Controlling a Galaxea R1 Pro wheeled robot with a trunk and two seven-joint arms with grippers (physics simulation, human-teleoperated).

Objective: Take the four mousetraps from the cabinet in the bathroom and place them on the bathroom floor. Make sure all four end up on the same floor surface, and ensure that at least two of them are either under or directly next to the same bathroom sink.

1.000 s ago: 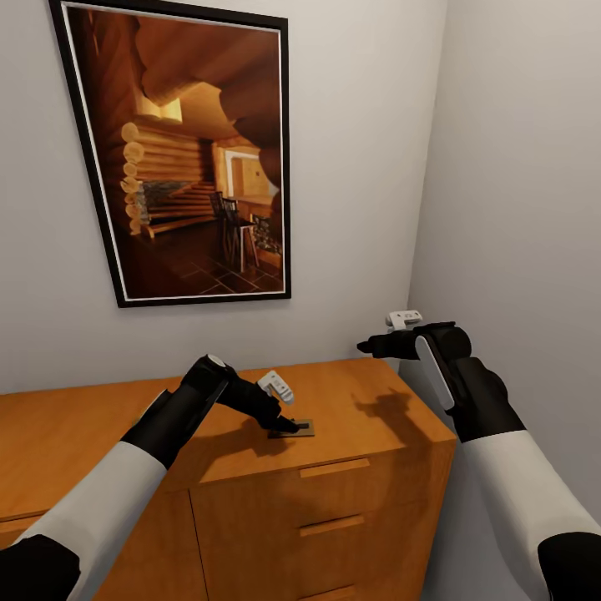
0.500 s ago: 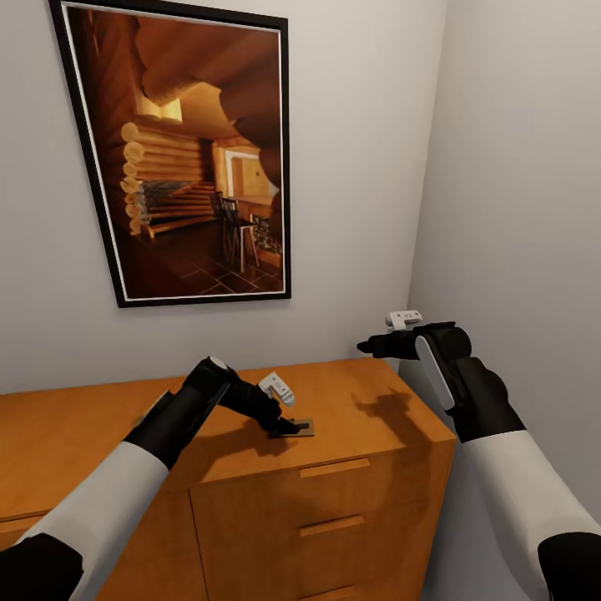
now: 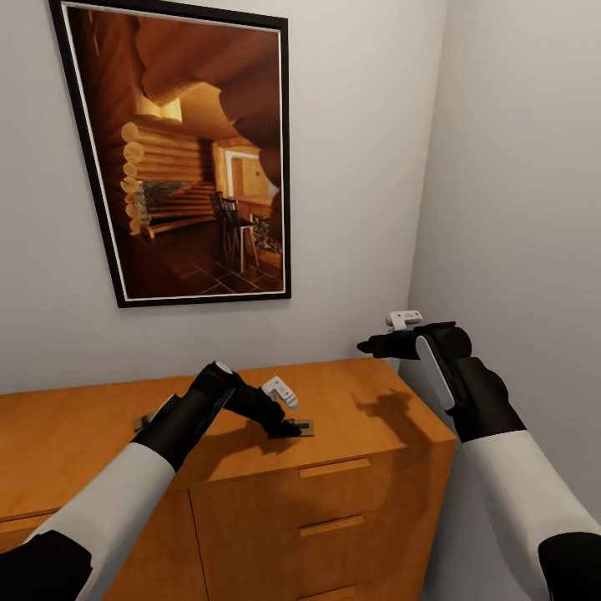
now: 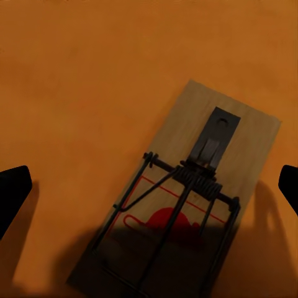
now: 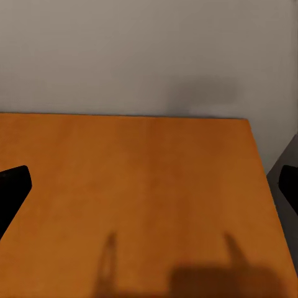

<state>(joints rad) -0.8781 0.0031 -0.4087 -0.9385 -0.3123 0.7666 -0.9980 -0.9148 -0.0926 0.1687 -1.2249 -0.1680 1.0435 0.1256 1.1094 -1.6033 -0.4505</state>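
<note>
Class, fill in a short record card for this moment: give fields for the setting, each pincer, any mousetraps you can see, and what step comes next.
setting: orange-brown cabinet in a wall corner, framed picture above
left pincer: open, lowered over a mousetrap
mousetrap: lies flat on the cabinet top, between the fingertips, not gripped
second mousetrap: partly hidden behind the left arm
right pincer: open, empty, above the cabinet's right end
likely next step: close the left pincer on the mousetrap

Cabinet top: smooth satin orange wood; mousetrap: pale matt wood board w/ dark wire.
</note>
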